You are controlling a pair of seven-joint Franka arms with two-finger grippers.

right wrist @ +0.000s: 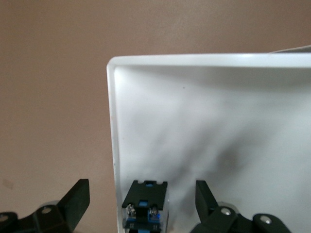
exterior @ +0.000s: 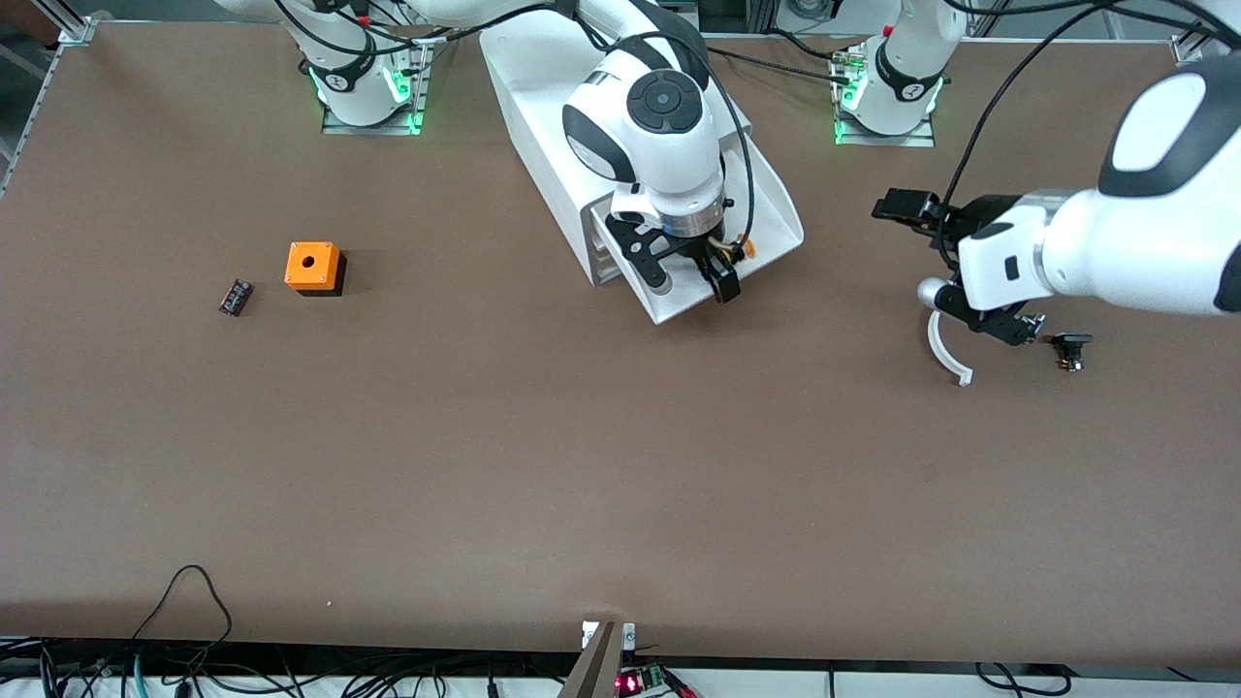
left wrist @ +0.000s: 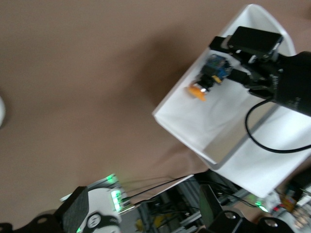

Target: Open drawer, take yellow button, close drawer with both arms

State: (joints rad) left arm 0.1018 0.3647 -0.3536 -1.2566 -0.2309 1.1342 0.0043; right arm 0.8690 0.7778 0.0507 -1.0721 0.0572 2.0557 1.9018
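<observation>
Step in hand: taking the button (left wrist: 208, 80) from the open drawer (exterior: 771, 208). The right hand (exterior: 690, 274) hangs over it, fingers spread, holding nothing. The left hand (exterior: 955, 334) waits open above the worktop (exterior: 582, 465). Next: lower, close on the button.

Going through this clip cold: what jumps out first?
The right gripper hangs open over the pulled-out white drawer mid-table, the button lying between its fingers. The left gripper hovers open toward the left arm's end of the table.
</observation>
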